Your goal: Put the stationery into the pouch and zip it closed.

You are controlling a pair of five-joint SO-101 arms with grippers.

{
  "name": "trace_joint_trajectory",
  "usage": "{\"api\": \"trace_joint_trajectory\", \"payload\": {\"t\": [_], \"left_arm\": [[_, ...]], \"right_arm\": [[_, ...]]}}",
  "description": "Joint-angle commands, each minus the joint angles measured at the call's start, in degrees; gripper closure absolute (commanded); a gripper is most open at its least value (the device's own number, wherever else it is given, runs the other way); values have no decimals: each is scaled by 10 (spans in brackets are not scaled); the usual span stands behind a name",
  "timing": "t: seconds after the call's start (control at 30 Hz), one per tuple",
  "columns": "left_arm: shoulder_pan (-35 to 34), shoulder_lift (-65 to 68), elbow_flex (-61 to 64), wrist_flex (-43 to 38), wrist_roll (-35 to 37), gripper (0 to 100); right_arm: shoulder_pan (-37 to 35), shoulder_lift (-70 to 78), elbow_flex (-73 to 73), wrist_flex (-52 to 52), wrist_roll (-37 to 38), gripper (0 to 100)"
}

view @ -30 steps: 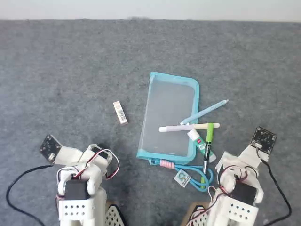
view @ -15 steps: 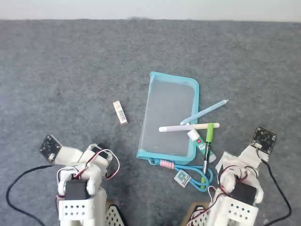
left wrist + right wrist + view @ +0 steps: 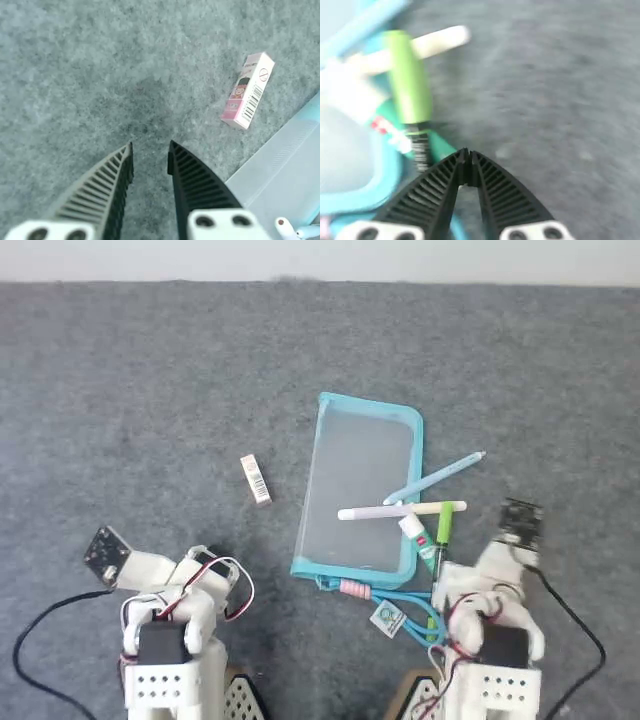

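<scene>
Table (image 3: 150, 390) surfaced in grey felt-like fabric, carrying all items. Flat rectangular pouch (image 3: 360, 490) of translucent plastic with a teal zip border: lies a little right of the table's middle, long sides running from far edge to near edge; one corner appears in the left wrist view (image 3: 285, 170); whether its zip is open cannot be told. Pink ribbed zip pull (image 3: 355, 589) at the pouch's near end, with a looped blue cord (image 3: 415, 602) and small tag trailing toward the near edge. Slim light-blue pen (image 3: 435, 478): slanted, across the pouch's right long side, lower end inside the border. White pen with cream cap (image 3: 400, 510): lies crosswise, one end over the pouch, the other off it toward the right edge. Black marker with lime-green cap (image 3: 443, 540): points toward the near edge, cap touching the white pen (image 3: 407, 75). White glue stick with green label (image 3: 422, 538): between marker and pouch, touching the marker. Small pink-and-white boxed eraser (image 3: 256, 480): alone, left of the pouch, well apart from the pens (image 3: 248, 91). Left gripper (image 3: 150, 145): near the near-left corner, over bare fabric, jaws parted a little, holding nothing. Right gripper (image 3: 465, 152): just beside the marker's barrel, jaws pressed together, empty.
</scene>
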Motion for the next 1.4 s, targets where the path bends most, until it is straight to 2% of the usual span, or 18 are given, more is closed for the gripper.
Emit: {"api": "trace_joint_trajectory", "payload": {"t": [0.0,0.2,0.43,0.5,0.6,0.7,0.73,0.83,0.9,0.97,1.1,1.2,1.37], "left_arm": [[-5,1,-7,-5,-6,891],[-4,1,-7,-5,-6,891],[-4,1,-7,-5,-6,891],[-4,1,-7,-5,-6,891],[-4,1,-7,-5,-6,891],[-4,1,-7,-5,-6,891],[-5,1,-7,-5,-6,891],[-4,1,-7,-5,-6,891],[-4,1,-7,-5,-6,891],[-4,1,-7,-5,-6,891],[-4,1,-7,-5,-6,891],[-4,1,-7,-5,-6,891],[-4,1,-7,-5,-6,891]], "right_arm": [[-107,-8,11,5,-7,992],[-202,-8,11,5,-7,992],[-235,-8,11,0,-4,992],[-228,-7,10,-18,18,992],[-149,-9,7,-62,154,992],[-15,-9,-20,-160,331,992],[31,-8,-25,-194,364,992],[132,-7,-32,-261,356,992],[155,-7,-40,-270,340,992],[145,-7,-64,-246,338,992],[69,-5,-141,-175,336,992],[39,15,-187,-140,336,992],[-11,178,-250,-129,335,992]]}}
